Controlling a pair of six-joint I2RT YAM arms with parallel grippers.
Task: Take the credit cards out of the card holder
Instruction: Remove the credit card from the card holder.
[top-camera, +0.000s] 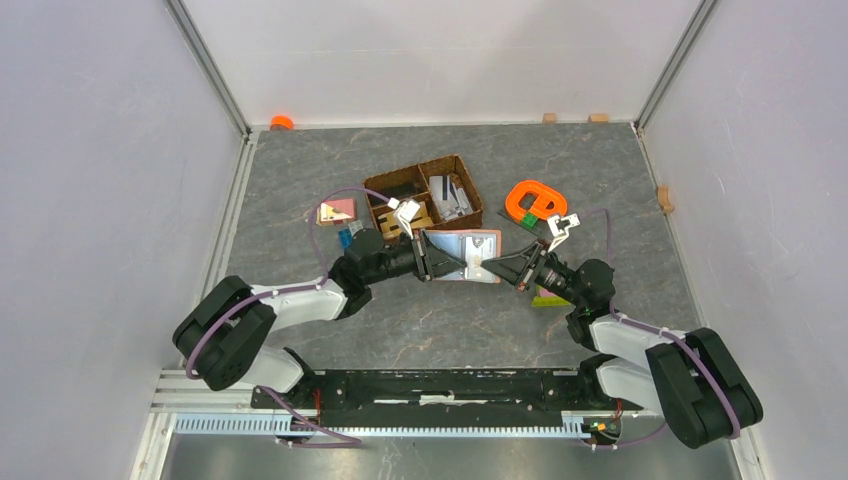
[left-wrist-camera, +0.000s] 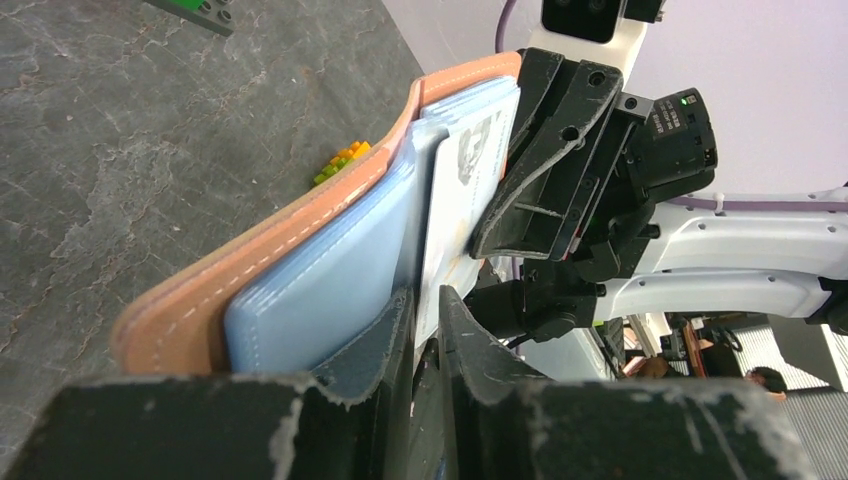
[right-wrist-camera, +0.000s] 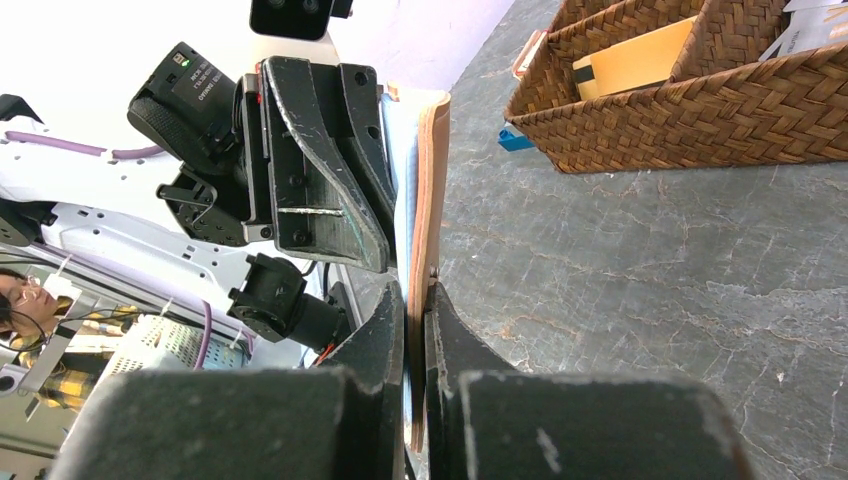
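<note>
Fingers (left-wrist-camera: 480, 350) clamp card holder (top-camera: 462, 243), card (left-wrist-camera: 450, 200) — grey marbled table (top-camera: 400, 320); white walls (top-camera: 100, 150).

Card holder (left-wrist-camera: 290, 240) tan-orange leather with pale stitching along its edge, inner sleeves (left-wrist-camera: 330, 290) glossy pale blue, credit card (left-wrist-camera: 465, 190) white with a grey printed portrait, woven basket (right-wrist-camera: 690, 110) dark brown, table (top-camera: 450, 320) grey marbled with pale veins, small block (right-wrist-camera: 515, 140) blue

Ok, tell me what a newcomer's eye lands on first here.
The reddish-brown card holder is spread open at mid-table, pinched from both sides by the left tool and the right tool, pale sleeves showing. Behind it sits a dark woven divided basket, and to its right a bright orange C-shaped piece.
</note>
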